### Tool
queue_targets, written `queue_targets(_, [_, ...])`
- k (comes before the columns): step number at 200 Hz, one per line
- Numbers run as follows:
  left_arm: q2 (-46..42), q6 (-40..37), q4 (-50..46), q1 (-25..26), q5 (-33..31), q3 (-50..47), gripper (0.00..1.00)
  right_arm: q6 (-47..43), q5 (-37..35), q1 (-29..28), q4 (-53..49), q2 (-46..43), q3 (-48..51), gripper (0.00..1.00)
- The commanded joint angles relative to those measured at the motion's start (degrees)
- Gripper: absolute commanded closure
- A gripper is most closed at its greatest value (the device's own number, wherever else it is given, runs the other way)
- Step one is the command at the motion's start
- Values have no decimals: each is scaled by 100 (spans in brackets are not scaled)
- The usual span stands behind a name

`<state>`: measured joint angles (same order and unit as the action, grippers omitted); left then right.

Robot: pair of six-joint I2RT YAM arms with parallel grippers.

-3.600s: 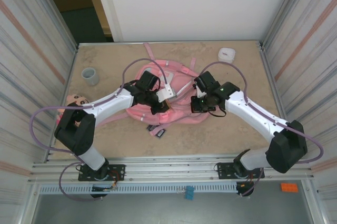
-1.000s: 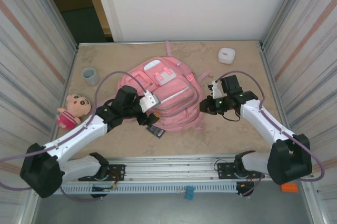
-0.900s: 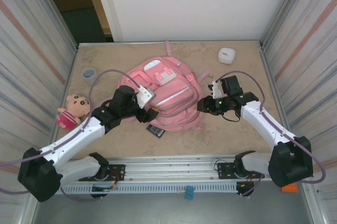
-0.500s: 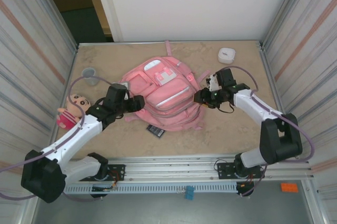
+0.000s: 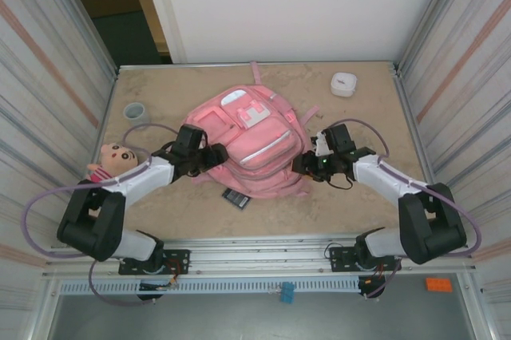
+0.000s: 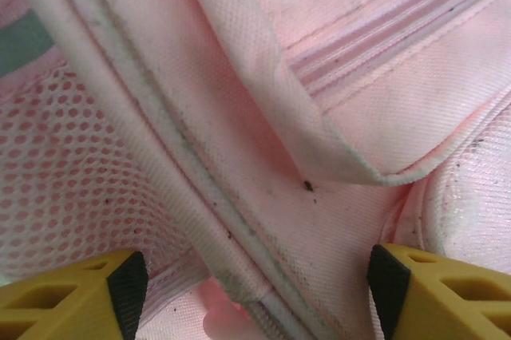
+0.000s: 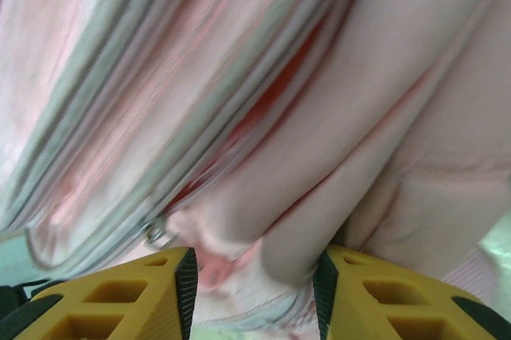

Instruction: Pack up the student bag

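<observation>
The left jaws stand wide, against the bag's (image 5: 254, 148) mesh side at its 9 o'clock. The right jaws, narrower, straddle a pink fold at its 4 o'clock; whether they pinch it I cannot tell. The bag lies flat mid-desk (image 5: 319, 212), pockets up, with a doll (image 5: 112, 160) at the desk's 9 o'clock edge.

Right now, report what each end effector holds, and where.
Left end effector: open, holding nothing. Right end effector: side fold of student bag between fingers; grip uncertain.
</observation>
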<state>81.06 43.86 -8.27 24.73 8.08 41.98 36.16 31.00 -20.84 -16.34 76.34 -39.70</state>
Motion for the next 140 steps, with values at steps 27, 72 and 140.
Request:
queue_targets(27, [-177, -353, 355, 16, 3, 605, 18, 432, -233, -113, -292, -1034, 170, 54])
queue_targets(72, [-1382, -2473, -197, 886, -1318, 597, 18, -98, 148, 485, -1077, -1718, -146, 50])
queue_targets(140, [-576, -5976, -797, 2558, -1326, 1492, 14, -959, -55, 561, -1568, -1385, -904, 52])
